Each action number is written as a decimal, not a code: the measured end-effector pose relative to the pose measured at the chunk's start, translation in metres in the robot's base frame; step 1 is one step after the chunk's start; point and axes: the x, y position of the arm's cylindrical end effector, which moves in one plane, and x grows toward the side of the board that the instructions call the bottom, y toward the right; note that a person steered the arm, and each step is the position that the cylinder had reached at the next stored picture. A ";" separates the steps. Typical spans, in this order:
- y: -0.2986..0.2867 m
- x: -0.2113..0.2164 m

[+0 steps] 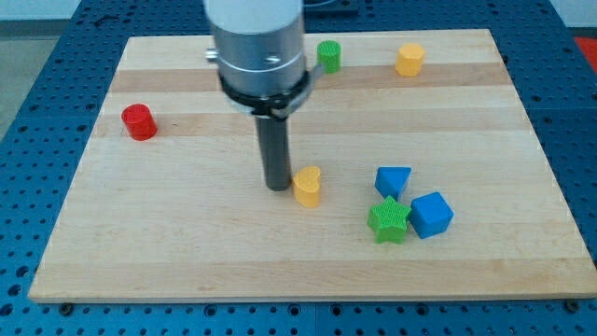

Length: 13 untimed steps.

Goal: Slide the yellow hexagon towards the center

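The yellow hexagon (409,59) stands near the view's top right on the wooden board (187,243). My tip (278,188) is near the board's middle, far from the hexagon, down and to the left of it. The tip sits right beside the left side of another yellow block (307,186), which looks heart-shaped; I cannot tell whether they touch.
A green cylinder (328,56) stands at the top, left of the hexagon. A red cylinder (139,122) is at the left. A blue triangle (393,180), a green star (388,220) and a blue cube (431,215) cluster at the lower right.
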 end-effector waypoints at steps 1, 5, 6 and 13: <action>0.035 0.008; -0.032 0.002; 0.014 -0.050; 0.141 -0.189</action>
